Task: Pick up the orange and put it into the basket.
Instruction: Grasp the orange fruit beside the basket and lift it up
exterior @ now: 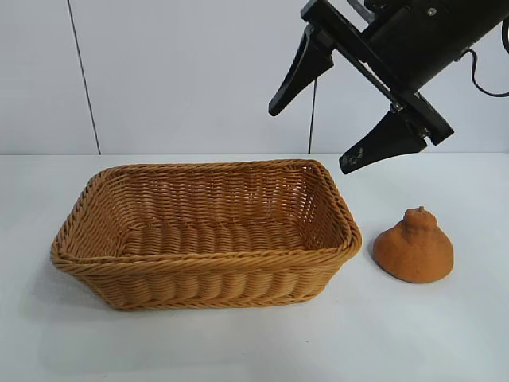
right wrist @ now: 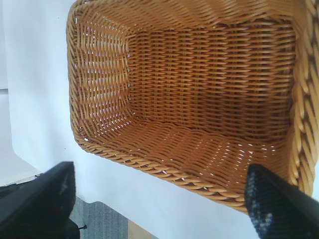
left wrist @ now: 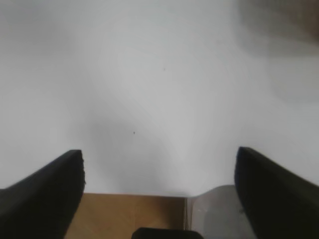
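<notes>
Wicker basket (exterior: 205,235) sits beside the orange (exterior: 413,248) on the white bench (exterior: 429,334); right end effector (exterior: 316,135) hangs open above.

This looks like a robotics lab or test bench rather than a home: a plain white table (exterior: 238,350) stands against a bare white panelled wall (exterior: 183,72) with thin vertical seams. 1 black robot arm (exterior: 413,40) with a trailing cable hangs over the table, and only 2 props lie on it, a wicker basket (exterior: 207,278) and an orange (exterior: 414,247).
</notes>
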